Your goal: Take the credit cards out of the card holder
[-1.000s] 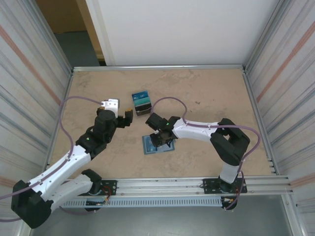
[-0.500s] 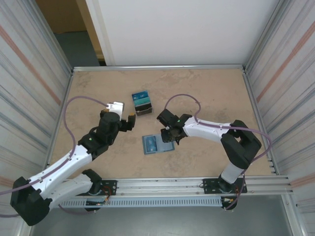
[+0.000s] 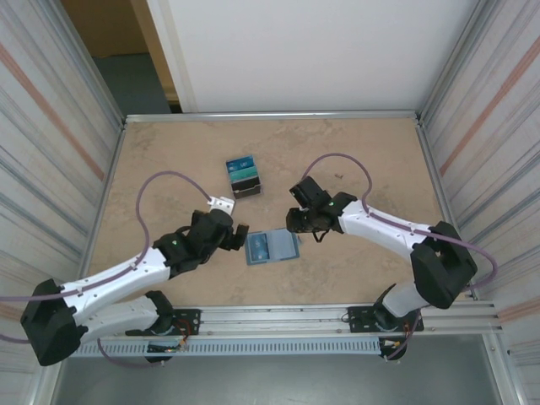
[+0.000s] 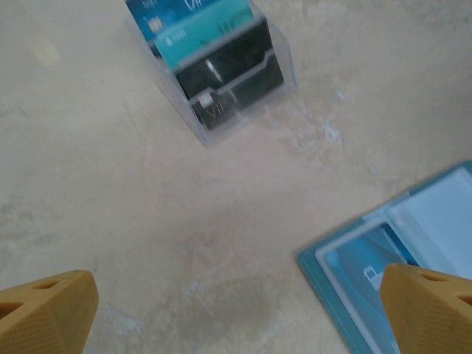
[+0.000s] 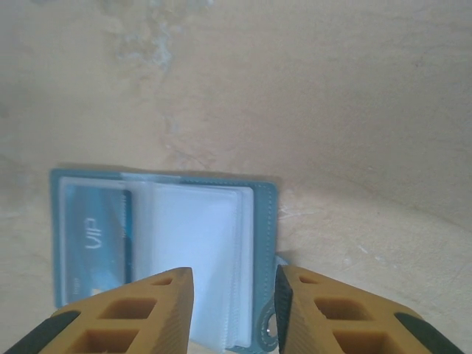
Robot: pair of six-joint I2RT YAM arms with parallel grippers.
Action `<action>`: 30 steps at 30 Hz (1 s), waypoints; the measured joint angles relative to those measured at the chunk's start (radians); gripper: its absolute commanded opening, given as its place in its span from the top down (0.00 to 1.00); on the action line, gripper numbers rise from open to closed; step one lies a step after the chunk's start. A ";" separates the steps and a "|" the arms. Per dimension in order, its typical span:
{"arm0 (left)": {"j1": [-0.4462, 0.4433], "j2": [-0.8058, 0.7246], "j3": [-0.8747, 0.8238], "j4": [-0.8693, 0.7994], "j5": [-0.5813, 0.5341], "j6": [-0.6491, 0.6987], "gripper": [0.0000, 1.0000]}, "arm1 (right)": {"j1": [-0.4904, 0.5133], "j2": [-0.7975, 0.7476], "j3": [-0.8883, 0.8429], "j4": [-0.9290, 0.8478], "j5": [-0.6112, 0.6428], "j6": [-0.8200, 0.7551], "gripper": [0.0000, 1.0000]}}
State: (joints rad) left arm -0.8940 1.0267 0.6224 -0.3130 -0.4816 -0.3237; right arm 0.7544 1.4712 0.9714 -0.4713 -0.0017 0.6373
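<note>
The card holder lies open and flat on the table, teal-blue with pale clear sleeves. One blue credit card sits in its left pocket; the right sleeves look empty. More credit cards, blue, teal and one dark, stand in a clear box further back. My left gripper hovers just left of the holder, its jaws wide open over bare table, the holder's corner at its right finger. My right gripper is open above the holder's right edge, holding nothing.
The table is fenced by a metal frame and ribbed side walls. Purple cables loop over both arms. The clear card box stands behind the holder, between the two grippers.
The left arm has swung right and nearer, up to the holder's left edge. The right arm has drawn back to the right, uncovering the open holder.
</note>
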 measured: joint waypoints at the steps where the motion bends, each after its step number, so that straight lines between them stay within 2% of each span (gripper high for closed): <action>1: -0.008 0.009 -0.006 -0.004 0.003 -0.010 0.01 | 0.000 -0.005 0.000 0.009 -0.014 0.007 0.69; 8: -0.038 0.087 -0.032 -0.023 0.028 -0.083 0.01 | 0.012 0.017 0.000 0.077 -0.126 0.044 0.73; 19: -0.038 0.177 -0.083 0.040 0.053 -0.142 0.01 | 0.084 0.219 0.031 0.160 -0.254 0.104 0.76; 30: -0.038 0.288 -0.085 0.112 0.089 -0.148 0.01 | 0.083 0.270 0.033 0.199 -0.309 0.134 0.77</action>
State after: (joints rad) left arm -0.9318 1.3148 0.5369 -0.2008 -0.3923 -0.4713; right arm 0.8375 1.7409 1.0042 -0.2722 -0.3107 0.7715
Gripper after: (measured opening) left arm 0.986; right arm 0.229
